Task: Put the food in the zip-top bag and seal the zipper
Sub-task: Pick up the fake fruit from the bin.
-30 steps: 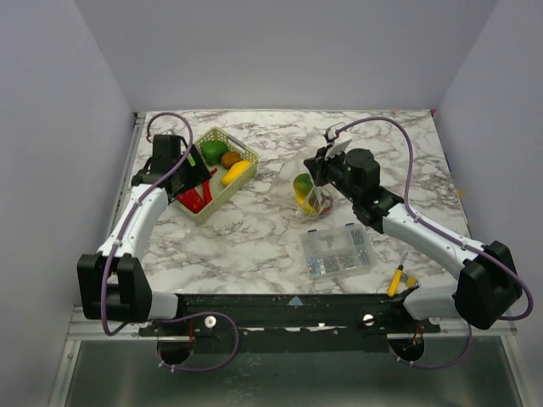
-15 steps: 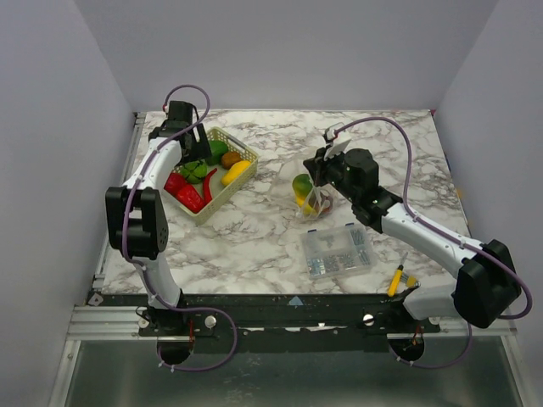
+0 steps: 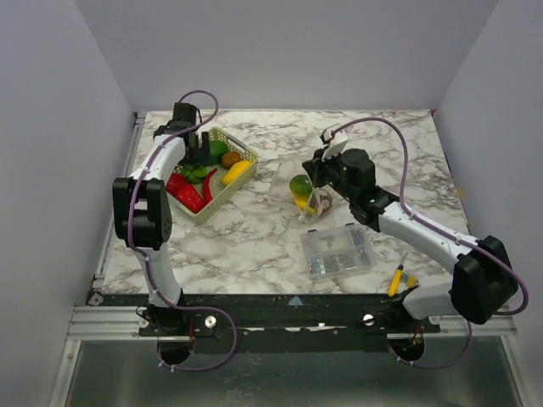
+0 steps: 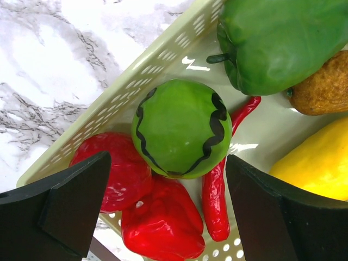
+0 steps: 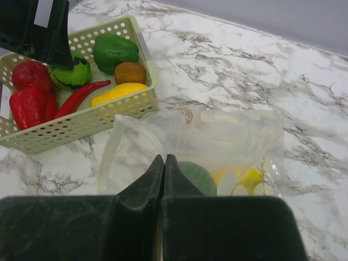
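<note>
The left fingers (image 4: pixel 65 212) are spread wide over the pale yellow-green lattice basket (image 5: pixel 98 117), one on each side of a round green toy fruit with dark wavy stripes (image 4: pixel 179 128) and clear of it. Around that fruit lie a glossy green bell pepper (image 4: pixel 283 38), a brown rough-skinned piece (image 4: pixel 323 92), a yellow piece (image 4: pixel 321 163) cut off by the frame edge, a thin red chilli (image 4: pixel 217 190) and two red peppers (image 4: pixel 163 228), one partly hidden behind the striped fruit.

The right fingers (image 5: pixel 136 223) are pressed together on the upper edge of the soft transparent zip-top bag (image 5: pixel 228 136), which stands on the marble tabletop (image 3: pixel 254 246) to the right of the basket, apart from it. Through the film show a green piece (image 5: pixel 193 176) and a yellow one (image 5: pixel 247 179), both blurred and partly covered by the fingers. The zipper cannot be told apart from the clear rim. A rigid clear compartment box (image 3: pixel 337 249) and a yellow-handled tool (image 3: pixel 396 280) lie nearer the arm bases, too small to read in detail
</note>
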Robot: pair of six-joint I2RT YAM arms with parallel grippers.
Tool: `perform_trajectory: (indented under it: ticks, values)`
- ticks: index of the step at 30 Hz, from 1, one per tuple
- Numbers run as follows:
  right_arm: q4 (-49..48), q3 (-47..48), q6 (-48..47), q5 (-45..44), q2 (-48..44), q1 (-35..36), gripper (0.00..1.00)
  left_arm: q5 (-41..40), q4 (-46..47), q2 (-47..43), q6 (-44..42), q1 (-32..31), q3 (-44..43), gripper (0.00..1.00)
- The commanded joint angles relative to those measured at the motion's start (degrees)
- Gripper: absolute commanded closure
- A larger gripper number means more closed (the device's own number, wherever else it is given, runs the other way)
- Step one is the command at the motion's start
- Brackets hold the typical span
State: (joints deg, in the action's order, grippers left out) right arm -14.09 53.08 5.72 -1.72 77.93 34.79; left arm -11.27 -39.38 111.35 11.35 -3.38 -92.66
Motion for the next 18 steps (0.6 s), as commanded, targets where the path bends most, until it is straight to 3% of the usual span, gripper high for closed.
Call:
perform_trajectory:
  ticks: [1,14,18]
  values:
    - [-0.6,1.6,-0.7,-0.8,1.6,-0.2,0.99,3.3,-0.9,2.6,-3.1,0.4,-2.0,0.12]
    - [-0.7,1.4,-0.8,-1.1,1.0,-0.2,0.99,5.8,-1.3,5.4,-4.1,0.3,-3.2,0.17]
    - [-0.7,1.3,-1.0,-1.2,0.9,-0.2,0.99,6.2,-1.3,4.9,-4.2,0.4,-2.8,0.27]
